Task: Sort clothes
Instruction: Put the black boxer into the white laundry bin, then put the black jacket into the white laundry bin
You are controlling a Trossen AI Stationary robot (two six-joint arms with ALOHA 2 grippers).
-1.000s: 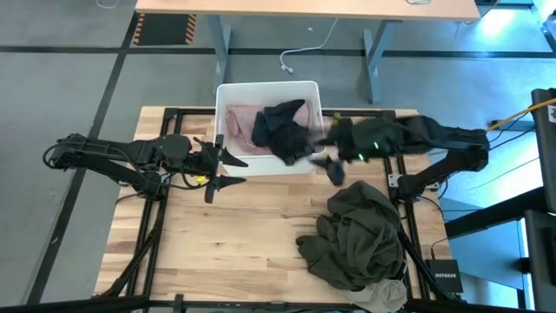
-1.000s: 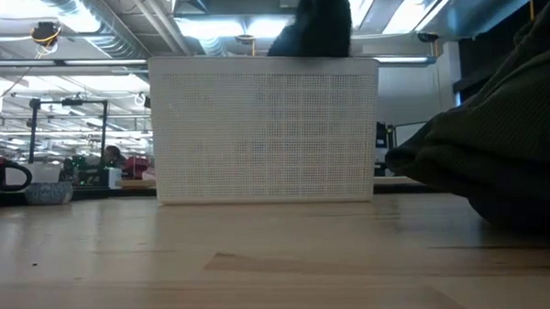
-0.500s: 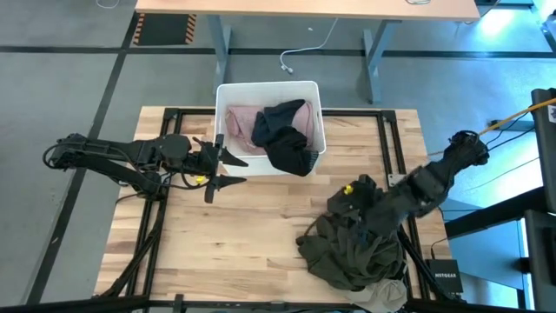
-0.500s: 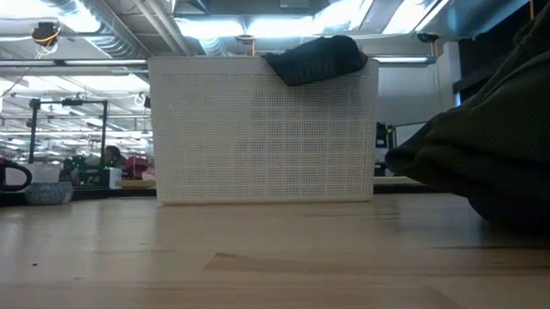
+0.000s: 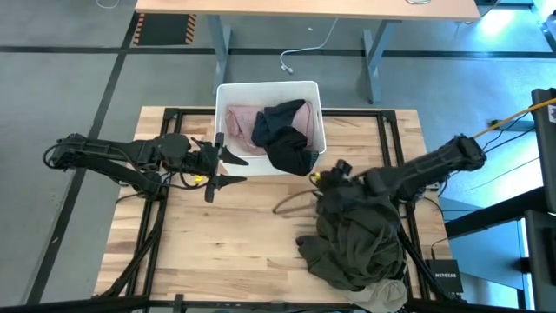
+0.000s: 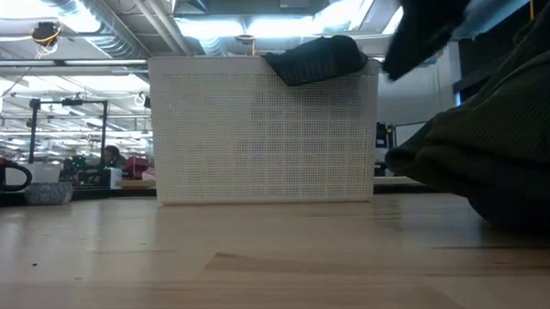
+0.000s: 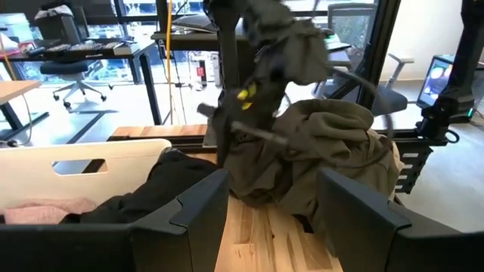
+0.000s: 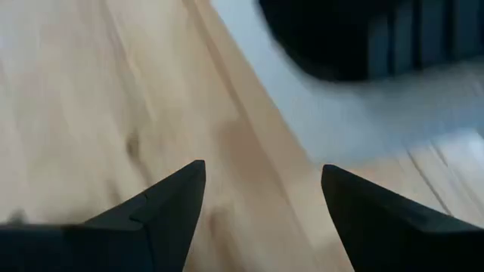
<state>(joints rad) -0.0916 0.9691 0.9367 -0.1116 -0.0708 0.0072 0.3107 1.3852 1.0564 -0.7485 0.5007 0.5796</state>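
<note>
A white bin at the table's far middle holds a dusty pink garment and a black garment, which drapes over the bin's near rim. A dark olive garment lies heaped at the near right, on a light beige-grey one. My right gripper is open and empty over bare wood at the heap's far left edge. In the left wrist view olive cloth stands up around that arm. My left gripper is open, left of the bin's near corner.
Black frame rails run along the table's left and right sides. Bare wood lies between my left gripper and the olive heap. A desk stands beyond the far edge.
My right gripper has left the bin's near right corner, swung toward the near right over the olive heap, then come back toward the left to the heap's far edge. The black garment, hanging above the bin a second ago, has fallen into it and drapes over the near rim.
</note>
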